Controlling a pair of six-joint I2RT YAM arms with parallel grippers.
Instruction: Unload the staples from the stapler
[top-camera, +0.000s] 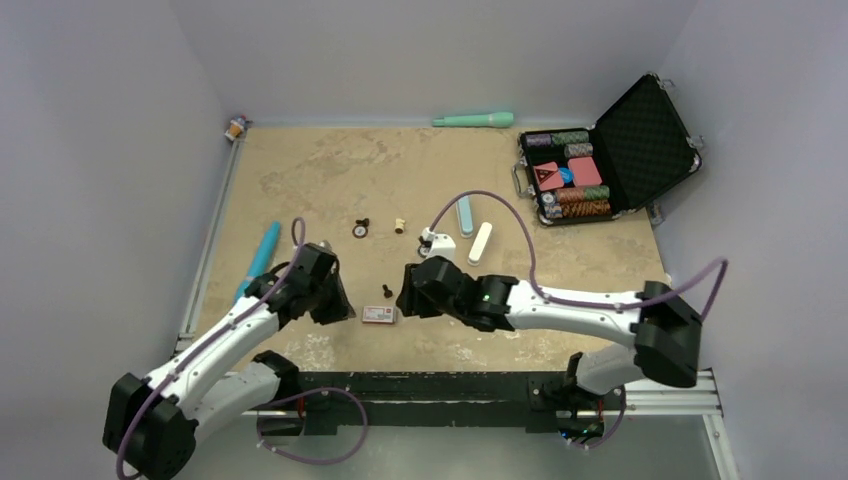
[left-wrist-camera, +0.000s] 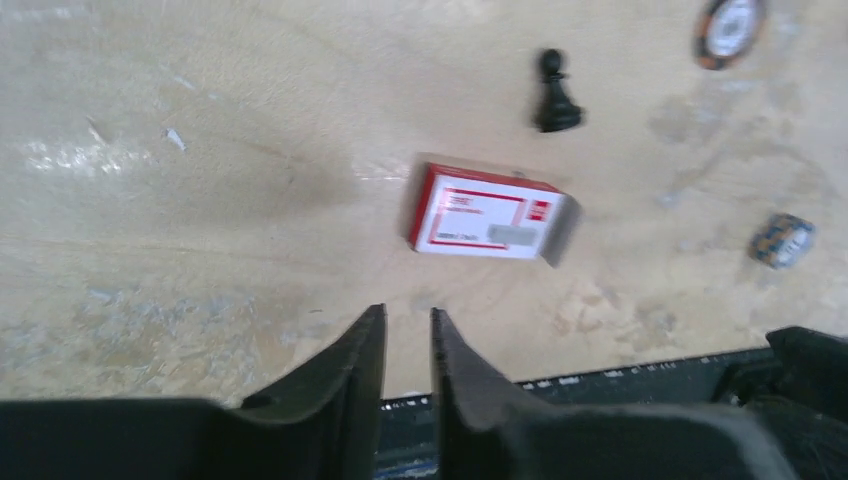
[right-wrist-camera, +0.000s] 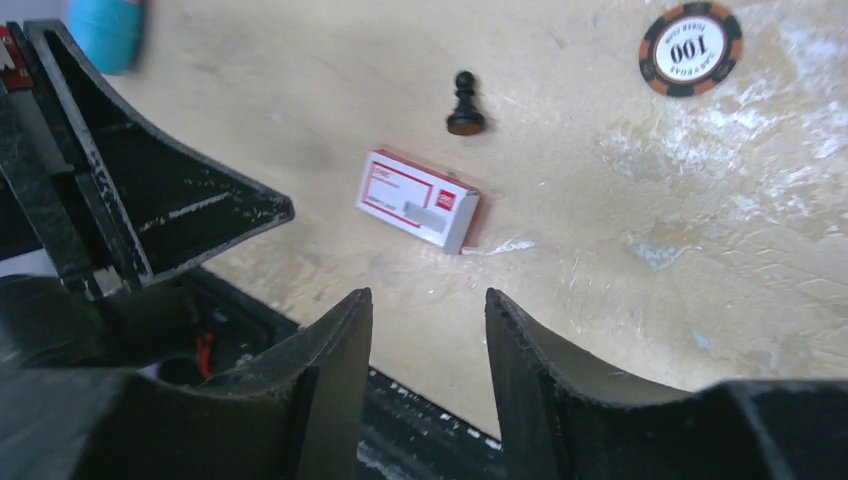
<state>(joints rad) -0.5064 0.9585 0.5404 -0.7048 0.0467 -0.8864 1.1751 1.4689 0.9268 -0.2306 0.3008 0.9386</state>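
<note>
The pale-blue stapler lies on the table past the right arm, with its white oblong part beside it on the right, apart from it. Neither shows in the wrist views. My left gripper is empty, its jaws only a narrow gap apart. My right gripper is open and empty. Both hover low near the table's front edge and face each other. A red-and-white staple box lies on the table between them.
A black pawn lies on its side just beyond the box. A poker chip lies farther back. A bright blue tube lies left, a mint-green stick at the back, an open chip case at back right.
</note>
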